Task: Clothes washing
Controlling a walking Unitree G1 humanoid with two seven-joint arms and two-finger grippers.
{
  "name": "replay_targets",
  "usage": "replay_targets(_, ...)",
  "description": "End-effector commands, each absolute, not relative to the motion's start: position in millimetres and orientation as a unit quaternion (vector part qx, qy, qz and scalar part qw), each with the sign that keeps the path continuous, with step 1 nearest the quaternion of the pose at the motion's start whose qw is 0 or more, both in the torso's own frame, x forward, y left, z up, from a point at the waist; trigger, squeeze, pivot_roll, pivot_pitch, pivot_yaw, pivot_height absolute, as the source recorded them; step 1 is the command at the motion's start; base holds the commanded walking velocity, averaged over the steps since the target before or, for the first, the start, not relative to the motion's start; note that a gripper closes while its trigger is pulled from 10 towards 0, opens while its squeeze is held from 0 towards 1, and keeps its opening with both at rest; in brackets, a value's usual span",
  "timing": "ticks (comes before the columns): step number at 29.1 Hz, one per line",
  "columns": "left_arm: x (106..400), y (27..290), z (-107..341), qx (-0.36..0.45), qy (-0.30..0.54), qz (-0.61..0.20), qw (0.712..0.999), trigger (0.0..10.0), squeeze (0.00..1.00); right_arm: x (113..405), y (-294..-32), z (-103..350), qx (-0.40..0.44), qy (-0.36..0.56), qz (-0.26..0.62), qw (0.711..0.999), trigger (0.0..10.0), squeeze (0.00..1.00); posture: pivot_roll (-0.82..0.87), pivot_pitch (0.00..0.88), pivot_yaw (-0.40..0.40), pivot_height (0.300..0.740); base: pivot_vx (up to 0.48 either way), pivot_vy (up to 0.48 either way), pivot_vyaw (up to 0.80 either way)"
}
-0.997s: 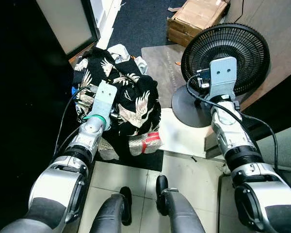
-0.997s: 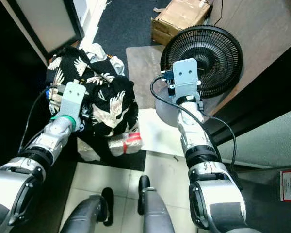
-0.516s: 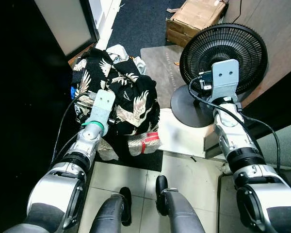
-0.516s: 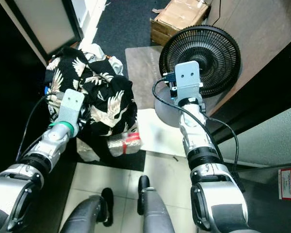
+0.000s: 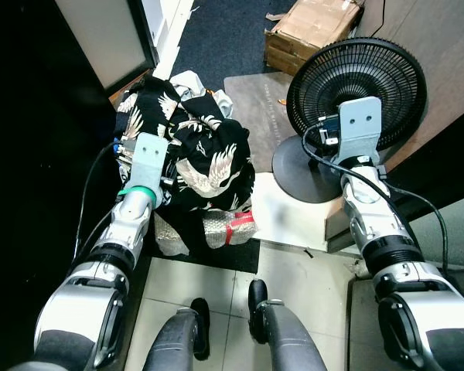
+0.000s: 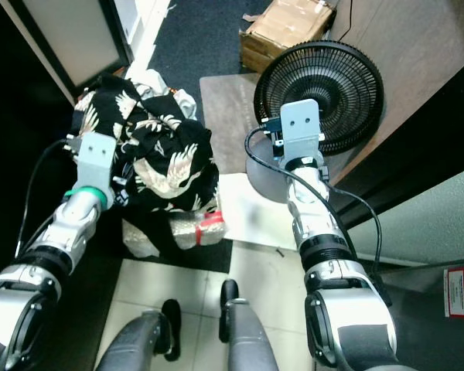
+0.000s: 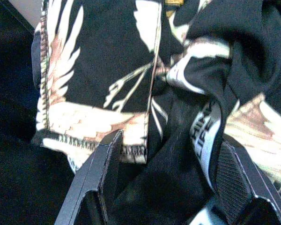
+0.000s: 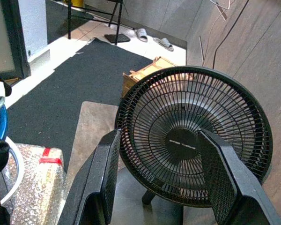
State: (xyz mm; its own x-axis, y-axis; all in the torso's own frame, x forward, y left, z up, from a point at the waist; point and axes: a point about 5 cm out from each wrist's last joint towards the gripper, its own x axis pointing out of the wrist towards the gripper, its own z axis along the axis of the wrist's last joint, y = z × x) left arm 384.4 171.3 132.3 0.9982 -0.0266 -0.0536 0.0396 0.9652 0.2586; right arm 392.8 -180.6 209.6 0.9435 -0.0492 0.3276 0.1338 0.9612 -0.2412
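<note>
Two silver arms reach forward from the robot, which stands on pale floor tiles. The left gripper is pushed into a heap of black fabric printed with white and tan cranes. In the left wrist view its two black fingers stand spread apart, with a fold of the black cloth lying between them; the jaws are not closed onto it. The heap sits piled in a blue tub on the floor to the robot's left front, beside a dark doorway, with a bit of pale grey cloth showing at its far edge and something blue at its left side. A silvery foil-wrapped bundle with red tape lies against the near side of the heap.

The right gripper hovers in the air, pointed at a round black floor fan with a wire grille. Its fingers are parted wide and hold nothing. The fan stands on its round base near a brown wall panel, well apart from the clothes. A grey mat lies between fan and heap, over dark carpet. Beyond the fan sits an open cardboard box. A white slab lies on the floor just before the fan's base.
</note>
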Motion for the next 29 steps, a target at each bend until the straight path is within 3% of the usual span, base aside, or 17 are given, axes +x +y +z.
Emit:
replay_targets(1,375,176,116,0.144,0.041,-0.022,0.988,0.0,0.0,391,-185,202,-0.125,-0.151,-0.053,0.979,10.0,0.0,-0.05,0.286,0.058,0.74,0.0,0.0,0.0)
replay_targets(4,374,176,116,0.148,0.035,-0.019,0.988,0.0,0.0,391,-186,202,-0.126,-0.152,-0.053,0.979,10.0,0.0,-0.05,0.285,0.057,0.74,0.0,0.0,0.0)
replay_targets(5,375,177,119,0.148,0.031,-0.017,0.988,10.0,0.0,391,-186,202,-0.126,-0.152,-0.053,0.979,10.0,0.0,-0.05,0.283,0.056,0.74,0.0,0.0,0.0)
replay_targets(8,379,174,129,0.15,0.014,-0.022,0.988,10.0,0.0,391,-186,202,-0.127,-0.153,-0.053,0.979,10.0,0.0,-0.05,0.281,0.056,0.74,0.0,0.0,0.0)
replay_targets(11,388,158,169,0.134,-0.064,-0.044,0.988,10.0,0.0,391,-184,202,-0.125,-0.154,-0.053,0.979,10.0,0.0,-0.04,0.27,0.058,0.74,0.0,0.0,0.0)
replay_targets(12,388,151,186,0.124,-0.098,-0.055,0.986,10.0,0.25,391,-183,202,-0.123,-0.156,-0.053,0.979,10.0,0.0,-0.04,0.258,0.06,0.74,0.0,0.0,0.0)
replay_targets(13,388,151,186,0.124,-0.098,-0.055,0.986,10.0,0.25,391,-183,202,-0.123,-0.156,-0.053,0.979,10.0,0.0,-0.04,0.258,0.06,0.74,0.0,0.0,0.0)
replay_targets(14,386,148,195,0.122,-0.116,-0.064,0.984,10.0,1.0,390,-183,202,-0.121,-0.158,-0.053,0.979,10.0,0.0,-0.04,0.245,0.061,0.74,0.0,0.0,0.0)
replay_targets(29,343,154,183,0.145,-0.113,-0.109,0.977,10.0,1.0,373,-185,193,-0.113,-0.18,-0.048,0.976,10.0,0.0,-0.02,0.166,0.068,0.74,0.0,0.0,0.0)
